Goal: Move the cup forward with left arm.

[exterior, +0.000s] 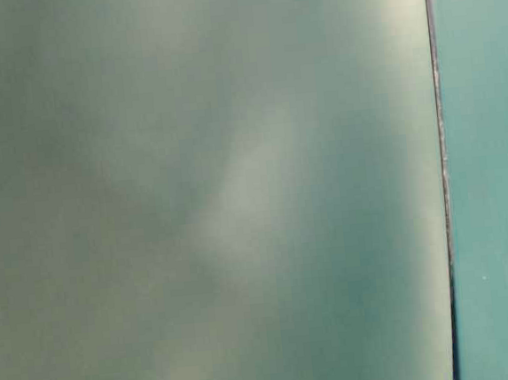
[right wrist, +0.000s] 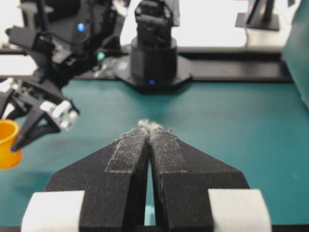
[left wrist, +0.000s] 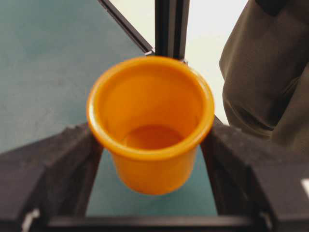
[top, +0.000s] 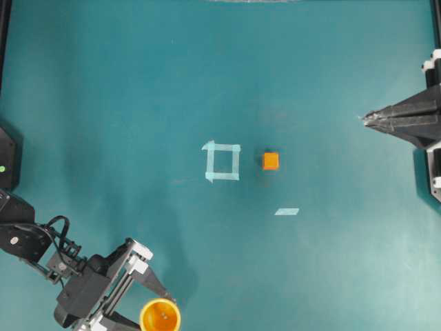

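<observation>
Cup sits upright between the spread fingers of the left gripper, one finger close on each side; whether either touches its wall cannot be told. Across the teal table, well apart, the right gripper has its fingertips pressed together on nothing.

We see the left gripper at the table's near-left corner, its jaws spread wide with the cup filling the gap between them, so nothing else fits there. Ahead of the gripper the teal table lies open; the tape square and tape strip are flat and block nothing. The orange cube, well ahead and to its right, is the only raised thing. The right gripper, jaws together, sits far across at the opposite edge.
</observation>
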Available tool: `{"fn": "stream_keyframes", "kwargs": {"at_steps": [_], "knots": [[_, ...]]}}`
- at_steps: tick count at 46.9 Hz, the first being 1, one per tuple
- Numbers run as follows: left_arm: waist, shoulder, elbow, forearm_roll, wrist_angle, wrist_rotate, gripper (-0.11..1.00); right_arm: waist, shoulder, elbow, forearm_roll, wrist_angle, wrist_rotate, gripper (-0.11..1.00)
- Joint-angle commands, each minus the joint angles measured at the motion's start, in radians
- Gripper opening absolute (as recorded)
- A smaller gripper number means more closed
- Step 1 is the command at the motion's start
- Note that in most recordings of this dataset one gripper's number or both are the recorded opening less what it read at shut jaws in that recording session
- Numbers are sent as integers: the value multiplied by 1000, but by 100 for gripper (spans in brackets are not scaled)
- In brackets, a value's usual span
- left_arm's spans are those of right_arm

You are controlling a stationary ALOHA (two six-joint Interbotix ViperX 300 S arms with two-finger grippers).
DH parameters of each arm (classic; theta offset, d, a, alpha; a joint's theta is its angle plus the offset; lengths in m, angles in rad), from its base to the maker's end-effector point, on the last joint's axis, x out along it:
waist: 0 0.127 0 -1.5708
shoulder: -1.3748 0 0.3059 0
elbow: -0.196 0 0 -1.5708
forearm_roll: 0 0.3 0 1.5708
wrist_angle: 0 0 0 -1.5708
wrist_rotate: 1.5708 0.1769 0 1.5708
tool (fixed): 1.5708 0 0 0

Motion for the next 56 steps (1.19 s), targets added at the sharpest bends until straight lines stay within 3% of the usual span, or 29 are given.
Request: {"fn": "stream_keyframes", "kwargs": {"at_steps": [1, 56], "knots": [[-5, -12, -14, -2, -5, 2, 65, -2, 3, -34, 3, -3, 0, -1], [-6, -11, -18, -2, 3, 2, 65, -2, 3, -34, 3, 8, -3, -1]]}}
